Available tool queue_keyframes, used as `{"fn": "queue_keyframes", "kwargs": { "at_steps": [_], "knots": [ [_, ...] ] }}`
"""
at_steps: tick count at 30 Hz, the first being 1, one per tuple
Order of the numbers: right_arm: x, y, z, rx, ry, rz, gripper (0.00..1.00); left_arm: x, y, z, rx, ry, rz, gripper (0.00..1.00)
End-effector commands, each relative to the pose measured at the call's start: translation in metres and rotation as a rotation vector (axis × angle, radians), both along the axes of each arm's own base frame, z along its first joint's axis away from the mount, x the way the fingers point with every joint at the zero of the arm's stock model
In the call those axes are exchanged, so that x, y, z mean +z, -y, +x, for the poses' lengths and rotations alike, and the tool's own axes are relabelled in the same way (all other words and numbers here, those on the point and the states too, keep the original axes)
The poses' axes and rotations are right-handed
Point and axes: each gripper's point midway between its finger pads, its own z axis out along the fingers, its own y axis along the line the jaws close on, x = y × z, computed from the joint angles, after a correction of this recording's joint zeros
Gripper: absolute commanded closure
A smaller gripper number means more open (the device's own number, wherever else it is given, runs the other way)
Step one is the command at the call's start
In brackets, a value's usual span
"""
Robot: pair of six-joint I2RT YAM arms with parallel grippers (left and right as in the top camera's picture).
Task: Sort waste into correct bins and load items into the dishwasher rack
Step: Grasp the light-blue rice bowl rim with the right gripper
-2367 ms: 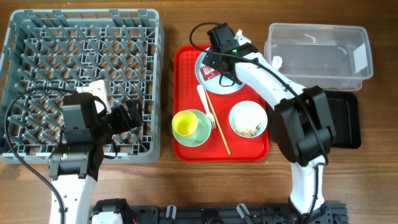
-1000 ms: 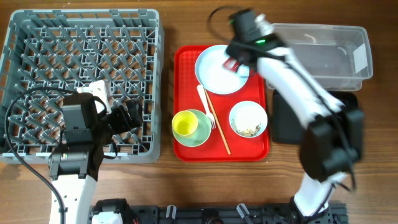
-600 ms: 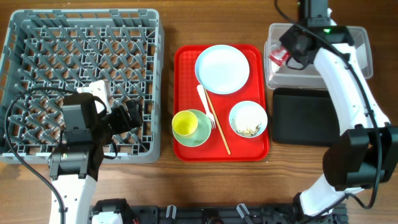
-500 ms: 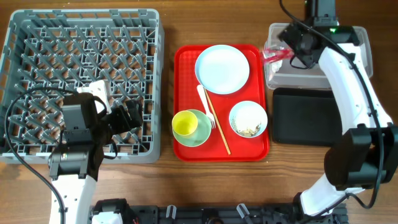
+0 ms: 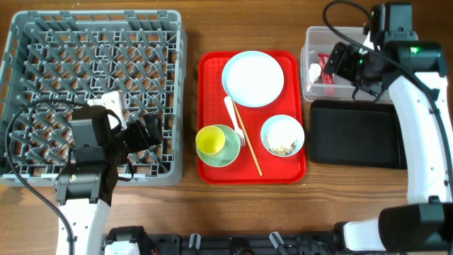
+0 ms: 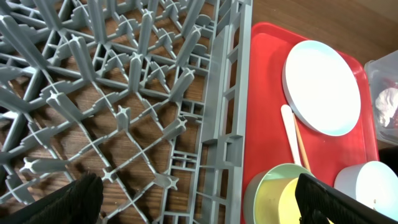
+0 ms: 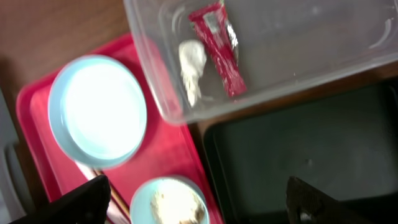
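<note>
The red wrapper [image 5: 328, 72] and the white scrap [image 5: 315, 71] lie in the left end of the clear tub [image 5: 386, 42]; both show in the right wrist view, wrapper [image 7: 217, 50] and scrap [image 7: 191, 62]. My right gripper [image 5: 342, 65] is open and empty above the tub. The black tray [image 5: 354, 134] lies in front of the tub. The pale blue plate [image 5: 253, 78], white fork [image 5: 232, 117], chopsticks [image 5: 249, 149], yellow cup [image 5: 210, 141] inside the green bowl [image 5: 230, 154], and light blue bowl [image 5: 282, 127] with food scraps [image 5: 283, 147] sit on the red tray. My left gripper [image 5: 145, 134] is open over the grey rack [image 5: 42, 42].
The red serving tray [image 5: 212, 71] lies between the rack and the bins. The rack's right wall [image 6: 227, 124] runs close along the red tray. Bare wooden table shows along the front edge.
My right gripper carried the red wrapper from the plate across to the clear tub and let it go; the wrapper now lies in the tub. The left arm has not moved.
</note>
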Motion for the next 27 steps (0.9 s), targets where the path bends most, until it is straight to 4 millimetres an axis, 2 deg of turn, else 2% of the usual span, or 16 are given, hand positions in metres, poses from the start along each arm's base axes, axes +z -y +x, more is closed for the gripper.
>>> {"fn": "queue_keyframes", "kwargs": {
  "at_steps": [1, 5, 11, 15, 21, 27],
  "knots": [
    [-0.003, -0.027, -0.027, 0.138, -0.004, -0.005, 0.11, 0.007, 0.003, 0.003, -0.008, 0.015, -0.01, 0.0],
    [-0.021, -0.064, -0.05, 0.255, 0.011, 0.04, 0.12, 0.007, 0.003, 0.003, -0.008, 0.016, -0.01, 0.0],
    [-0.07, -0.122, -0.084, 0.498, -0.061, 0.038, 0.15, 0.007, 0.003, 0.004, -0.008, 0.019, -0.01, 0.0],
    [-0.096, -0.148, -0.097, 0.585, -0.11, 0.026, 0.22, 0.008, 0.003, 0.004, -0.008, 0.019, -0.01, 0.0],
    [-0.132, -0.172, -0.096, 0.618, -0.161, 0.022, 0.28, 0.007, 0.003, 0.004, -0.008, 0.019, -0.01, 0.0],
    [-0.168, -0.175, -0.097, 0.6, -0.259, 0.007, 0.37, 0.006, 0.003, 0.002, -0.008, 0.011, -0.01, 0.0]
  ]
}}
